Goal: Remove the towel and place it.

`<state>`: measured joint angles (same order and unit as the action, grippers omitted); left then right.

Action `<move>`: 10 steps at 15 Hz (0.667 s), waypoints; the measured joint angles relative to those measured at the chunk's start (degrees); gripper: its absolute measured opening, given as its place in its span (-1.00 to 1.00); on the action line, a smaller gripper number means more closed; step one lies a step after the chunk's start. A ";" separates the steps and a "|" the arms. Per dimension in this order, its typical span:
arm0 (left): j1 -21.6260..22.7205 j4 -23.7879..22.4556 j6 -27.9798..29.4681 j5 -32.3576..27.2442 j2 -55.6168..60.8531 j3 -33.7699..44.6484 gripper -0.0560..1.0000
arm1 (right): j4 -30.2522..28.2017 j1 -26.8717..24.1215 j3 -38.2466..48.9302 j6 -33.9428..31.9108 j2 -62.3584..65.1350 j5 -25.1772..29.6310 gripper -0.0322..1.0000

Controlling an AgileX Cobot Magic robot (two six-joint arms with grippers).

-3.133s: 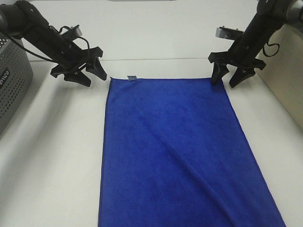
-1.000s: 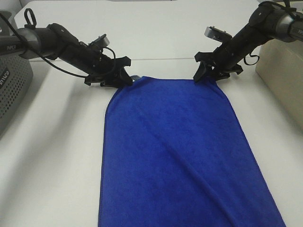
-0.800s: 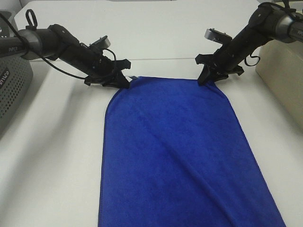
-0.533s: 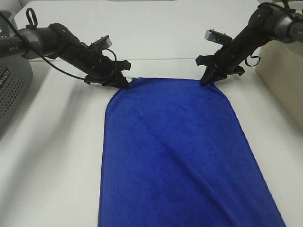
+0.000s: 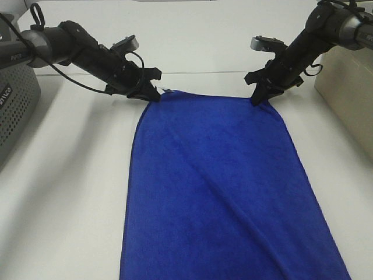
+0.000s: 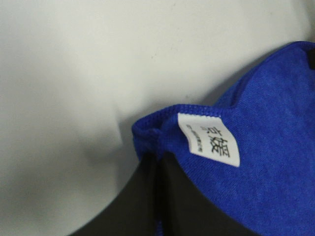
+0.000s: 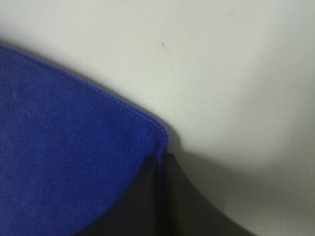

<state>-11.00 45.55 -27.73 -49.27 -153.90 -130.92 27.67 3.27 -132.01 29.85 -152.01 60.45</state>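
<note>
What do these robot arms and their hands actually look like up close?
Both arms are slim black tubes with loose black cables looping along them. The left hand and right hand end in dark, pointed, wedge-shaped fingers, and each wrist carries a small silver-grey box. The left arm's base segment is grey with pale lettering too small to read.

A small white tag (image 6: 208, 139) sewn at the corner of the towel (image 5: 215, 186) carries two large printed Chinese characters, with a line of finer print beside them too small to read. The grey perforated box (image 5: 14, 99) at the left edge shows partial white lettering, cut off and not legible in full.
</note>
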 joint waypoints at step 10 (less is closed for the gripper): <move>-0.17 -4.93 -1.20 5.16 -0.06 -8.31 -0.89 | -1.15 0.00 -8.19 6.88 0.00 -10.31 -0.94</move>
<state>-11.17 40.62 -28.93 -44.12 -153.95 -139.23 26.53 3.27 -140.20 36.73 -152.01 50.13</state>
